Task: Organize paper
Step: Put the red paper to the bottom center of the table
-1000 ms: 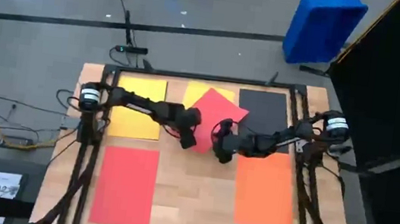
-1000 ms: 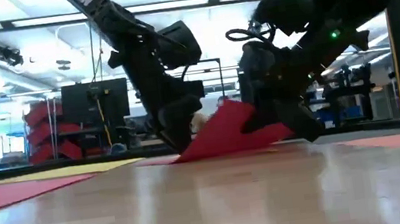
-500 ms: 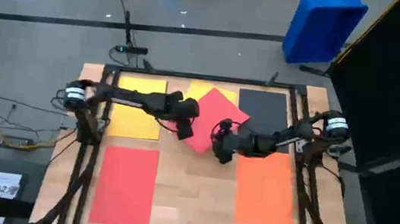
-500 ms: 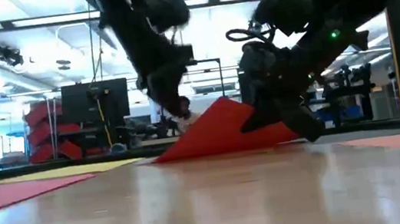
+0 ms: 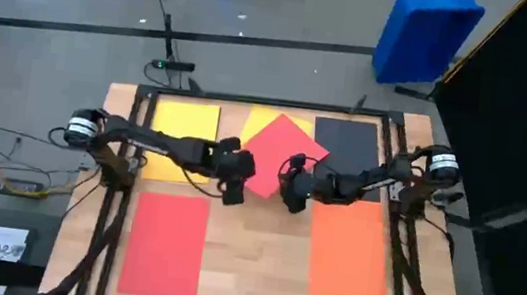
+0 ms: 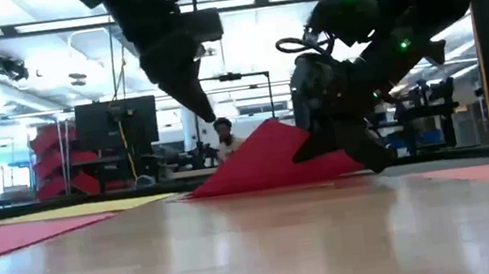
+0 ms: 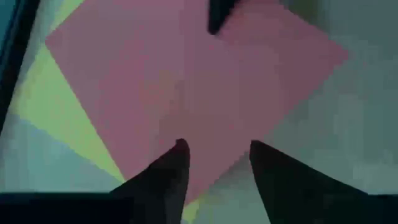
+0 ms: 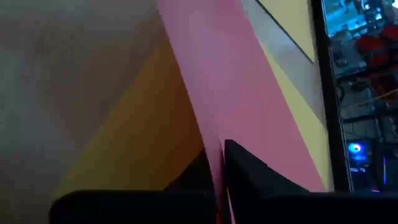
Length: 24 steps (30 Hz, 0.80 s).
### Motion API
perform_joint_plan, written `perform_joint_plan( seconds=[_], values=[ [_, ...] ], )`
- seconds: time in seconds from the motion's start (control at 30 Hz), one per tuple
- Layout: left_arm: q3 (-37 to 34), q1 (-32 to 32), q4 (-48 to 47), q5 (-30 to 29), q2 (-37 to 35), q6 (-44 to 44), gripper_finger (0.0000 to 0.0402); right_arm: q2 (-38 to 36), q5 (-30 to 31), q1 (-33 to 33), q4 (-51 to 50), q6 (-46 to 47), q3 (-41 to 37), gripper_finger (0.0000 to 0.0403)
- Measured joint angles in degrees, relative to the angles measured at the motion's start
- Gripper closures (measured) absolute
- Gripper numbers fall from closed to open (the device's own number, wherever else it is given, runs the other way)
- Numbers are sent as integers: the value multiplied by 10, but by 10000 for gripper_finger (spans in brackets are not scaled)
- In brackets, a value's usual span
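Holding one edge of the tilted red sheet [image 5: 281,156] with my right gripper [image 5: 290,195], I am pinching it tight between my fingers [image 8: 249,180], so that side is lifted off the tabletop [image 5: 250,257] while the far side is resting down. This sheet is lying crooked, like a diamond, on top of a yellow sheet [image 5: 265,122] in the back middle, with its corners pointing toward the back and the front. My left gripper [image 5: 234,186] is hanging just beside the sheet's left corner, fingers [image 7: 163,180] apart and holding nothing, with the sheet right ahead of them. My right arm is the one touching it, so I think the turn to square it up has to come from there. Other sheets are lying flat around: yellow [image 5: 182,140], black [image 5: 347,144], orange [image 5: 350,249] and red [image 5: 165,244].
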Motion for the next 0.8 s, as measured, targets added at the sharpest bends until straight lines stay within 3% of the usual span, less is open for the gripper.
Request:
perform_joint_plan(
  seconds=[0.2, 0.37, 0.53, 0.8],
  values=[
    [-63, -6, 94, 59, 0, -17, 193, 0, -3, 0, 1, 0, 0, 403],
    [-92, -6, 121, 60, 0, -39, 129, 0, -4, 0, 1, 0, 0, 403],
    [-104, -21, 120, -37, 2, -27, 95, 0, -4, 0, 5, 0, 0, 403],
    [-138, -55, 180, -142, 12, 17, 102, 0, -18, 0, 30, 15, 0, 403]
  ],
)
